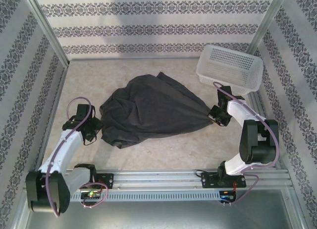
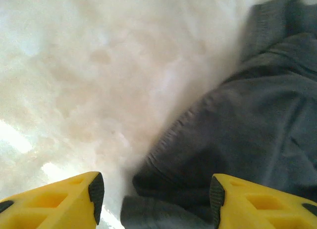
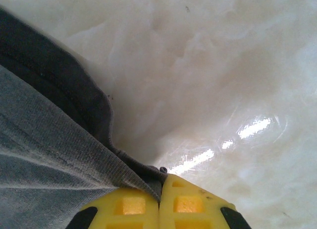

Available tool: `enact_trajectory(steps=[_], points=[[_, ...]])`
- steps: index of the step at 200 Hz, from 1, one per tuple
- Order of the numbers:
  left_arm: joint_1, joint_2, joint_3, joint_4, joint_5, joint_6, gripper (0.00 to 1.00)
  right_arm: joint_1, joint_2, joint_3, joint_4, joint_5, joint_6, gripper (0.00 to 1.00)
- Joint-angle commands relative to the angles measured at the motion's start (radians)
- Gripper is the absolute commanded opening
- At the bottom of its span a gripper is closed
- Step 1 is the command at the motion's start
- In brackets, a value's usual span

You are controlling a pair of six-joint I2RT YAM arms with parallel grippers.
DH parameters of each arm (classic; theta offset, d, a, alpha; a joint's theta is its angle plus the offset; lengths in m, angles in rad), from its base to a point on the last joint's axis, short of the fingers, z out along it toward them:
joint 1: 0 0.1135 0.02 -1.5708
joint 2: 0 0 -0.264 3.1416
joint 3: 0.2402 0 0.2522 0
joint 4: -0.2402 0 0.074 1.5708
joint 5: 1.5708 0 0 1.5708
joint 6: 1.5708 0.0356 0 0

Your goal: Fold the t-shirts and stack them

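One dark charcoal t-shirt (image 1: 148, 110) lies crumpled in the middle of the pale worktop (image 1: 163, 149). It is bunched into a rough mound with soft folds across it, and its right side is drawn out to a narrow point.

The right gripper (image 1: 214, 115) sits at that point. In the right wrist view its yellow jaws are pressed together with no gap between them. A hemmed edge of the fabric is pinched where they meet, and the rest of the cloth spreads away to the left of that view, over the glossy surface.

The left gripper (image 1: 94, 127) is low at the left side of the mound, just beside the cloth. In the left wrist view its jaws stand clearly apart. A rumpled fold of the t-shirt lies on the worktop between them, nearer the right jaw, and neither jaw is closed on it. Bare worktop takes up the left part of that view.

A white mesh basket (image 1: 230, 68) stands at the far right corner, close to the patterned wall. It is apart from the t-shirt and just beyond the right arm.
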Motion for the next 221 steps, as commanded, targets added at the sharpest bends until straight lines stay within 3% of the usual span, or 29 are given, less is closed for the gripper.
enact_trajectory(steps=[1, 26, 72, 83, 106, 153, 221], points=[[0.050, 0.057, -0.003, 0.139, 0.056, 0.029, 0.59, -0.010, 0.008, 0.033, -0.015, -0.007, -0.027, 0.00], [0.051, 0.188, 0.010, 0.300, 0.132, 0.072, 0.58, -0.010, 0.016, 0.031, -0.007, -0.032, -0.030, 0.00], [0.051, 0.332, -0.010, 0.394, 0.168, 0.107, 0.42, -0.008, 0.006, 0.031, -0.002, -0.055, -0.019, 0.00], [0.049, 0.344, -0.025, 0.422, 0.177, 0.104, 0.34, -0.007, 0.004, 0.030, 0.001, -0.059, -0.017, 0.00], [0.049, 0.336, -0.007, 0.423, 0.160, 0.115, 0.00, -0.004, -0.005, 0.023, 0.015, -0.069, -0.011, 0.00], [0.049, 0.063, 0.178, 0.327, -0.029, 0.185, 0.00, 0.009, -0.083, -0.010, 0.061, -0.068, -0.002, 0.00], [0.031, -0.217, 0.253, 0.266, -0.138, 0.219, 0.00, 0.000, -0.127, 0.008, 0.084, -0.016, 0.000, 0.00]])
